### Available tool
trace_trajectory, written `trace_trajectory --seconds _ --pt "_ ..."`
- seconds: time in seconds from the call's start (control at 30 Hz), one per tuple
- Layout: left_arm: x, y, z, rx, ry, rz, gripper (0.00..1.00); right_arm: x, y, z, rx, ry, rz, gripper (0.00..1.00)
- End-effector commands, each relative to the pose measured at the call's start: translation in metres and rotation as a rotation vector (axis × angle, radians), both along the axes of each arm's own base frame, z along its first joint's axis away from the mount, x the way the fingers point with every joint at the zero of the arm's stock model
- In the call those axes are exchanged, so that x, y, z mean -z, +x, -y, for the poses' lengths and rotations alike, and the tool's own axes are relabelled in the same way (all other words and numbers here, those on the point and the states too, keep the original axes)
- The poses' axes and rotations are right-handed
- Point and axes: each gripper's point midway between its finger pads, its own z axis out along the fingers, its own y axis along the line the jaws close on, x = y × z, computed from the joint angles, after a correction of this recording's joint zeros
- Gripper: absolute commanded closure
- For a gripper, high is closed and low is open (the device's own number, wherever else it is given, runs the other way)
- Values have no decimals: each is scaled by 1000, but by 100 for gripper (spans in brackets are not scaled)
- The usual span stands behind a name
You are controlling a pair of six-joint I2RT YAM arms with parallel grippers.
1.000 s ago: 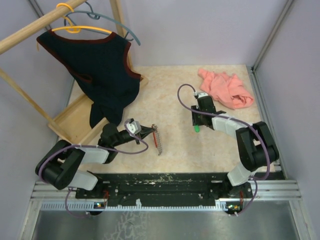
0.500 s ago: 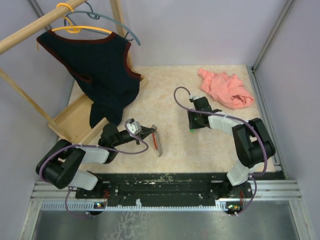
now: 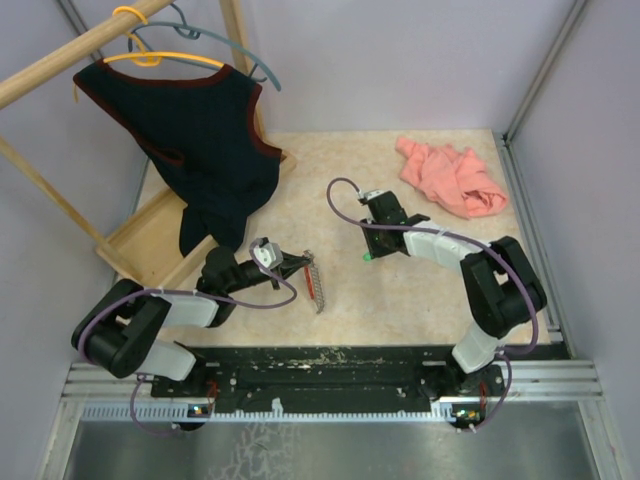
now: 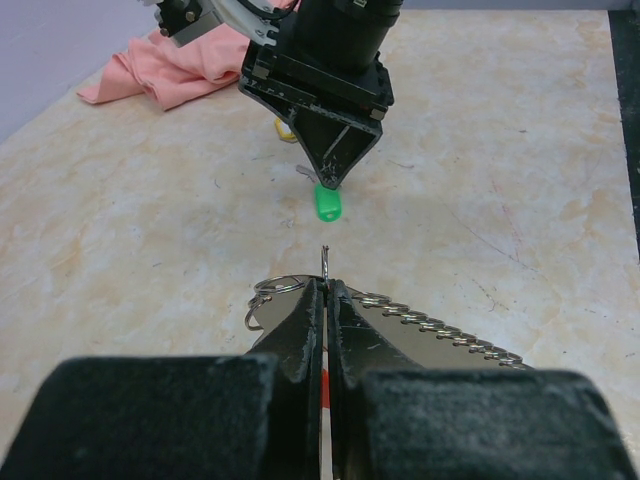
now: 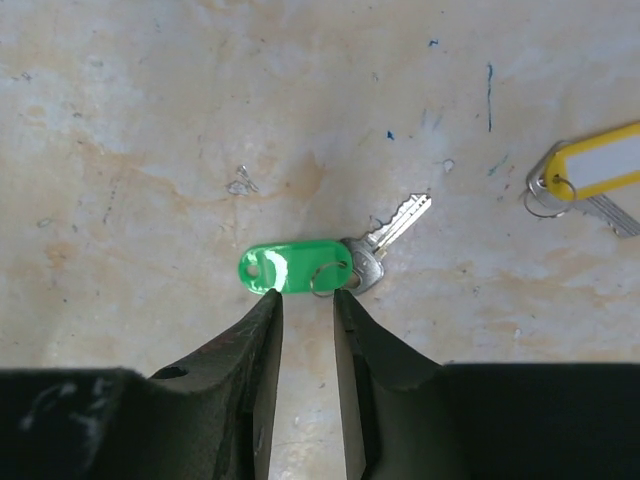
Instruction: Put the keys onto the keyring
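My left gripper (image 3: 298, 263) is shut on the thin wire loop of the keyring (image 4: 324, 262) and holds it low over the table. The ring's silvery ridged chain strip (image 4: 440, 325) trails to the right, and red shows between the jaws. The strip also shows in the top view (image 3: 316, 281). My right gripper (image 5: 307, 295) is open a narrow gap, its tips against the near edge of a green-tagged key (image 5: 297, 267) lying flat on the table. A yellow-tagged key (image 5: 600, 162) lies further right. The green tag lies a short way in front of the left gripper (image 4: 325, 285).
A pink cloth (image 3: 450, 178) lies at the back right. A wooden rack with a dark vest (image 3: 200, 140) on a hanger stands at the back left, its wooden base (image 3: 140, 245) close to my left arm. Walls close in on both sides.
My right gripper has moved left toward the left gripper, and the green-tagged key has shifted left with it. The left arm and keyring have stayed put.
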Motion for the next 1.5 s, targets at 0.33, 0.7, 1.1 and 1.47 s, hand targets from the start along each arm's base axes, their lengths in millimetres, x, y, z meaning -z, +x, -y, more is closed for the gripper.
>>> trace_trajectory --seconds 0.33,0.7,1.1,1.47 --pt "-9 0 1 12 -16 24 100 -5 31 2 29 -67 54 85" --pt "-10 0 2 17 -17 21 100 3 28 -4 24 -45 18 82" --pt "-9 -1 3 24 -19 16 100 0 17 1 4 -86 4 77" --pt "-9 -1 3 25 -20 17 100 10 11 12 11 -147 -26 93"
